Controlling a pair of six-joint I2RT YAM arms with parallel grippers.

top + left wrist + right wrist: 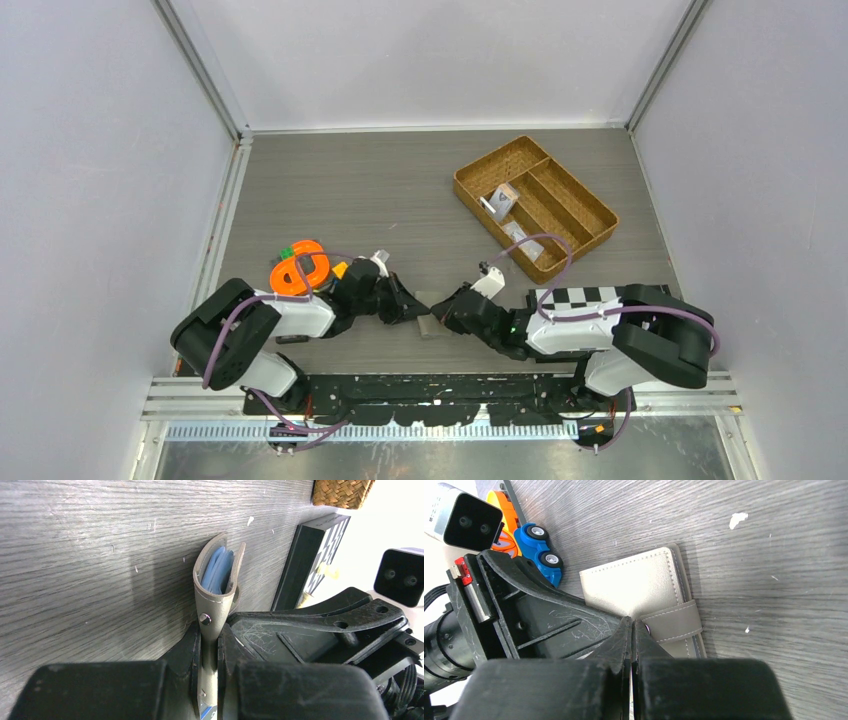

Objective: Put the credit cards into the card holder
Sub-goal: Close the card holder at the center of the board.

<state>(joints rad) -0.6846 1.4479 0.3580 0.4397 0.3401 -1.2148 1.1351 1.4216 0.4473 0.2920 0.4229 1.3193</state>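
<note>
Left fingers (184,650) clench the grey flap of the card holder (216,580), hiding its lower end. The right fingers (619,637), pressed shut, cover its snap strap. It sits by the worktop (380,190) near edge with open room beyond, and the pale bits in the far-right basket (466,182) are unreadable.

I'm working in what looks like a robotics lab test cell. Plain pale walls (100,150) close the left, top and right of the frame. Aluminium posts (200,68) rise in the upper corners. The grey wood-grain tabletop (350,190) meets a metal mounting rail (190,402) along the bottom. A checkerboard marker (585,295) sits lower right.
</note>
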